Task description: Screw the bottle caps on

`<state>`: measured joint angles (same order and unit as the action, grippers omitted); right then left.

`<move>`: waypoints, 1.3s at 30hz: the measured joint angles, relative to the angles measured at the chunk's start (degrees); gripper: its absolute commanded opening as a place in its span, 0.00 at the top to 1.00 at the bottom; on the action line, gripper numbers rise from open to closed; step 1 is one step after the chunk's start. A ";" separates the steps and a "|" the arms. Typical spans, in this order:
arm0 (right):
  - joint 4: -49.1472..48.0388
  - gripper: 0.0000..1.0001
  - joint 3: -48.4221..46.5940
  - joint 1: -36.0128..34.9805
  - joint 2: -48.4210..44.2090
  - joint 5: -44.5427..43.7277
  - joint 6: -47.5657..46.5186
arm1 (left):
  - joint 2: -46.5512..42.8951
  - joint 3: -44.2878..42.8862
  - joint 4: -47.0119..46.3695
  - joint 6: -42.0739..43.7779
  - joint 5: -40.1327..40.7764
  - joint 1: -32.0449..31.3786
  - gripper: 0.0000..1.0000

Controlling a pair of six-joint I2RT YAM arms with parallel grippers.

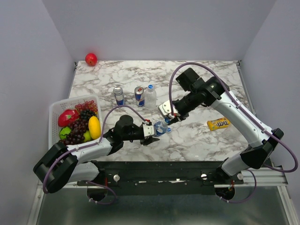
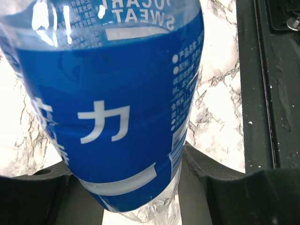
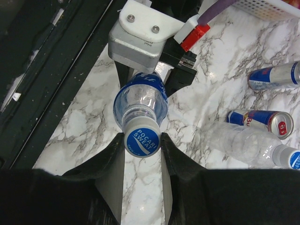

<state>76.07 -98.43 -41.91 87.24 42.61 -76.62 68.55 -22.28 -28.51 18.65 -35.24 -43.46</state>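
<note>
A clear bottle with a blue label band (image 2: pixel 108 103) lies tilted just above the marble near the table's front, and my left gripper (image 2: pixel 136 199) is shut on its body. The same bottle (image 1: pixel 161 127) points its neck toward my right gripper (image 1: pixel 168 120). In the right wrist view, a blue-topped bottle cap (image 3: pixel 142 142) sits on the neck of the held bottle (image 3: pixel 140 101), and my right gripper (image 3: pixel 142 146) is shut on the cap, with a finger touching each side. A second clear bottle (image 1: pixel 150 96) stands upright behind, with a blue cap (image 1: pixel 150 86) on top.
Two blue-and-silver drink cans (image 1: pixel 118 95) (image 1: pixel 139 96) stand beside the upright bottle. A white basket (image 1: pixel 55 114) of fruit sits at the left edge. A yellow candy packet (image 1: pixel 218 123) lies to the right, and a red apple (image 1: pixel 91 59) rests at the back left.
</note>
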 measured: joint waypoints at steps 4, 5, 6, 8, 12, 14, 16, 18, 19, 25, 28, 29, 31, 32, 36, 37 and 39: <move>0.17 0.72 0.00 -0.42 0.20 -0.55 -1.01 | 0.00 0.00 0.28 0.44 0.02 0.00 1.00; 0.20 0.72 0.00 -0.50 0.22 -0.72 -1.22 | 0.00 0.00 0.33 0.46 0.02 0.00 1.00; 0.22 0.72 0.00 -0.61 0.22 -0.87 -1.46 | 0.00 0.00 0.37 0.46 0.04 0.00 1.00; 0.24 0.72 0.02 -0.79 0.22 -1.11 -1.77 | 0.00 0.00 0.39 0.44 0.07 0.17 1.00; 0.28 0.72 0.13 -0.90 0.22 -1.31 -2.38 | 0.00 0.02 0.31 0.04 0.20 0.33 1.00; 0.22 0.72 0.26 -0.94 0.22 -1.33 -2.78 | 0.00 0.04 -0.07 -0.35 0.52 0.33 1.00; 0.22 0.72 0.33 -0.94 0.22 -1.36 -2.93 | 0.00 0.13 -0.24 -0.74 0.79 0.33 1.00; 0.17 0.72 0.44 -0.96 0.22 -1.36 -2.95 | 0.00 0.26 -0.52 -0.90 1.03 0.33 1.00; 0.13 0.72 0.52 -0.94 0.22 -1.38 -2.95 | 0.00 0.28 -0.57 -0.90 1.20 0.33 1.00; -0.17 0.72 1.07 -1.09 0.42 -1.33 -1.38 | 0.00 0.39 -1.16 -0.76 1.81 0.33 1.00; -0.61 0.71 1.07 -1.09 0.66 -1.42 1.68 | 0.02 0.39 -1.16 -0.96 2.21 0.31 1.00; -1.03 0.71 1.07 -1.09 0.79 -1.49 3.10 | 0.02 0.39 -1.14 -1.25 2.38 0.31 1.00; -2.34 0.71 1.07 -1.09 1.03 -1.90 6.88 | 0.04 0.39 -1.11 -1.86 3.15 0.24 1.00; -3.21 0.72 1.07 -1.05 1.11 -2.27 9.07 | 0.04 0.39 -1.11 -2.16 3.50 0.20 1.00; -7.43 0.74 0.85 -0.98 2.01 -5.01 21.31 | 0.07 0.37 -1.03 -3.61 6.49 -0.24 1.00; -7.87 0.75 0.44 -0.98 2.51 -5.81 24.50 | 0.07 0.37 -0.87 -3.89 7.23 -0.31 1.00; -8.63 0.75 -0.79 -0.92 3.98 -7.26 30.56 | 0.15 0.31 -0.48 -5.01 8.85 -0.44 1.00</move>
<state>67.44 -99.22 -42.83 91.22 35.35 -46.06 68.71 -21.98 -28.99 13.65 -26.39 -43.90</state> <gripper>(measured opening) 0.382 0.591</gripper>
